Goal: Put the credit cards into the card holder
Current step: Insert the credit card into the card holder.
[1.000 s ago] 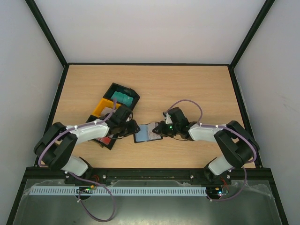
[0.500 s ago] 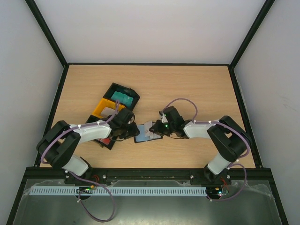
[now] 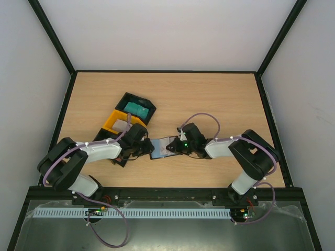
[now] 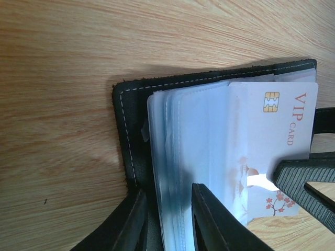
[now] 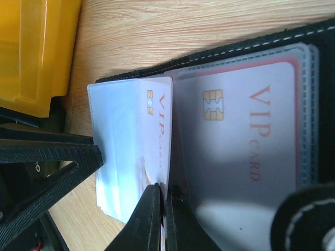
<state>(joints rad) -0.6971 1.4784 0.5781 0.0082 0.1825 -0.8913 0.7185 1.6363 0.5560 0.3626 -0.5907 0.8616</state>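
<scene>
The black card holder (image 3: 161, 148) lies open on the table between my two grippers. In the left wrist view its stitched cover (image 4: 125, 136) and stack of clear sleeves (image 4: 183, 151) run between my left gripper's (image 4: 167, 212) fingers, which close on them. A white VIP credit card (image 5: 133, 146) stands partly inside a sleeve. My right gripper (image 5: 163, 191) is shut on that card's edge. A red-edged VIP card (image 5: 246, 130) sits flat in a sleeve beside it. A teal card (image 3: 137, 109) lies in a black tray, and a whitish one (image 3: 123, 125) in the yellow tray.
A row of open trays runs diagonally at the left: a black tray (image 3: 146, 104) at the back, a yellow tray (image 3: 111, 121), and another black one (image 3: 119, 158) partly under my left arm. The yellow tray's wall (image 5: 36, 52) stands close to the holder.
My right gripper has moved left with the white card, up to the holder's sleeves. My left gripper has shifted slightly and its jaws have narrowed onto the holder's edge.
</scene>
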